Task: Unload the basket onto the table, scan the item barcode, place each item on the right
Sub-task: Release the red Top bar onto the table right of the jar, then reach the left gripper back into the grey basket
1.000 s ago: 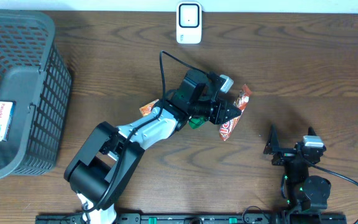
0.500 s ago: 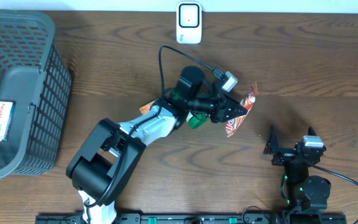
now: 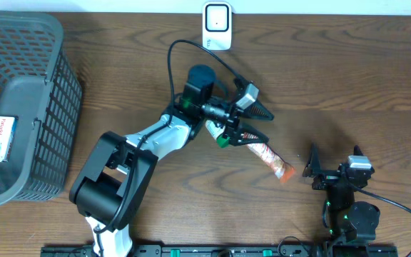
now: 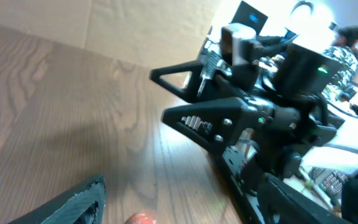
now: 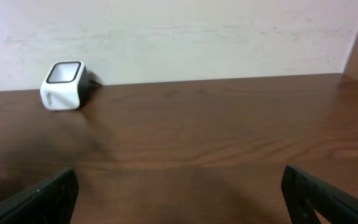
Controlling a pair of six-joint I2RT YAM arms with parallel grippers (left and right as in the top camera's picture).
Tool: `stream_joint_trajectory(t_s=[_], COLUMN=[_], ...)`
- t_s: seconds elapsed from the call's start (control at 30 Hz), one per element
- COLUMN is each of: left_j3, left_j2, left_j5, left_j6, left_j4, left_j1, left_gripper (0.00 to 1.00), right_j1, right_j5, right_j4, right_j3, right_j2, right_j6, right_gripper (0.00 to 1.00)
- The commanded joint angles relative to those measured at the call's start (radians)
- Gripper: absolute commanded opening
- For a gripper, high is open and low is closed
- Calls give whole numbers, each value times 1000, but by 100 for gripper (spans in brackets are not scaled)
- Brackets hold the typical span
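Above the table (image 3: 348,86), the packet (image 3: 271,160) is being let go by the spread-open left gripper (image 3: 264,127), likely for regrasping.

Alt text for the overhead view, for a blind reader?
The left end effector stands open at mid-table, an orange snack packet just below it in mid-air. White scanner at the far edge, dark basket at left.

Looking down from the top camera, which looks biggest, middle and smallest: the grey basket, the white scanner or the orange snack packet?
1. Grey basket: by far the biggest.
2-3. White scanner and orange snack packet: the packet is longer and the scanner is wider, too close to rank.
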Motion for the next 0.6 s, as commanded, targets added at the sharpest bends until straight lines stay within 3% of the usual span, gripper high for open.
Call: stream_joint_trajectory(t_s=[0.0,0.13,0.2,0.3,0.47,0.57], left_j3=[8,8,9,16,68,131], left_j2=[10,3,-4,-23,-100,-190], left_j5=[104,104,104,104,103,95], left_j6=[9,-77,-177,-431,-1022,-1153], left_j4=[16,23,69,246,835,815], left_j1=[39,90,119,167,259,334], left_gripper=[84,88,93,94,94,95], right_j1=[8,8,8,8,8,8], right_j5=[3,3,3,3,3,2], right_j4=[-3,-3,-3,-3,-3,-3], right_j3=[-1,-1,-1,-1,-1,-1], right_j2=[-7,-7,-7,-7,-7,-7], right_j6=[-12,-12,-12,-12,-12,-12], right_gripper=[99,99,99,99,99,99])
